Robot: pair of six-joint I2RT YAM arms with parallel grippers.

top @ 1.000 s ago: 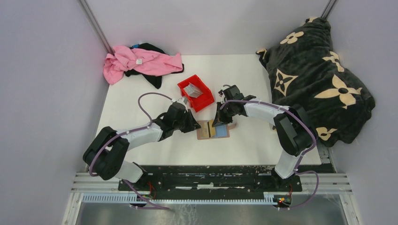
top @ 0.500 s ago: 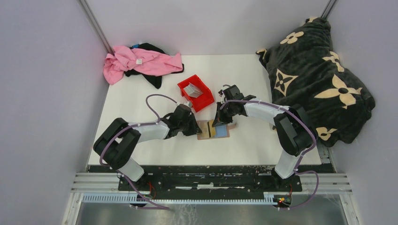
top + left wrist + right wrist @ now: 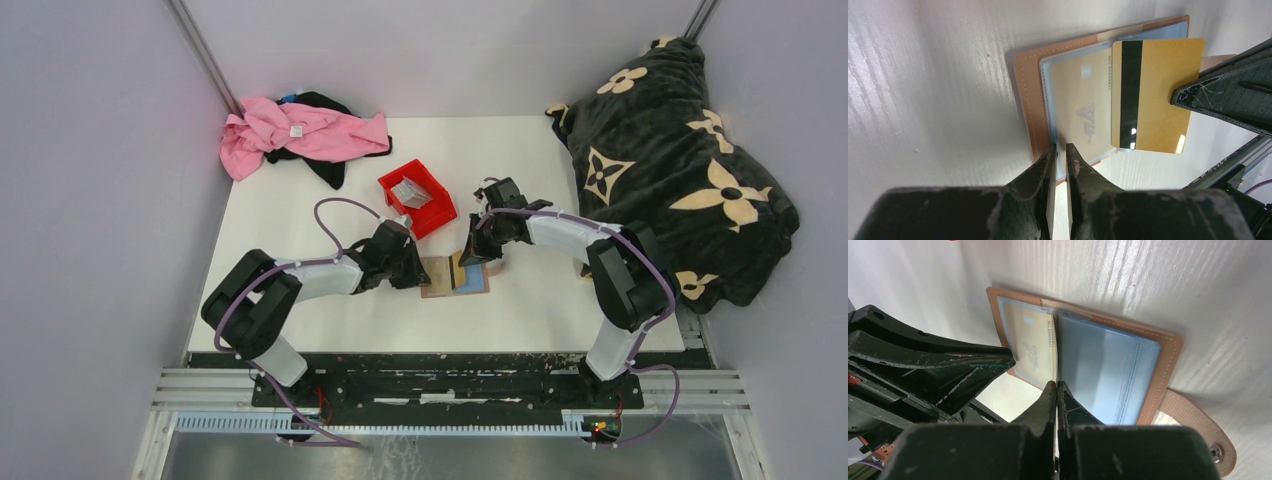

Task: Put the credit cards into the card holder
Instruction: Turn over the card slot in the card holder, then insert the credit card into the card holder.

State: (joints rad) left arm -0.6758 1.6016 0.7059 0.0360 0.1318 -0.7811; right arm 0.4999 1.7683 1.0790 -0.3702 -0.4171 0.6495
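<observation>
White tabletop [image 3: 319, 320] with grey walls round it, pink clothes and a dark flowered blanket shoved to the back corners. From above, the red bin [image 3: 436, 222] sits mid-table with a few grey credit cards [image 3: 410, 190] in it, and the card holder [image 3: 436, 280] lies open just in front of it, between the two arms. The left gripper [image 3: 412, 270] is at the holder's left edge and the right gripper [image 3: 470, 255] is over its middle, so both are right on it. On the left wrist cam the left gripper's fingers [image 3: 1048, 167] are almost together on the near edge of the holder's clear sleeve, and it looks like they're pinching it to keep the wallet put. The gold card [image 3: 1163, 100] has its leading edge at the mouth of that sleeve by the spine, with its black stripe parallel to the spine. Its far edge is gripped by the other arm's finger [image 3: 1228, 90]. There's a pale gold face with lettering under the plastic, and I can't tell if that's this card's front end or another one already in. On the right wrist cam the fingers [image 3: 1048, 405] are clamped flat together with the card edge-on between them. The bluish right-hand sleeve is empty, and the snap tab [image 3: 1198, 435] pokes out beyond it. So the push has to go from the right gripper straight toward the left one, across the spine, keeping the card flat so it doesn't snag the sleeve lip.
</observation>
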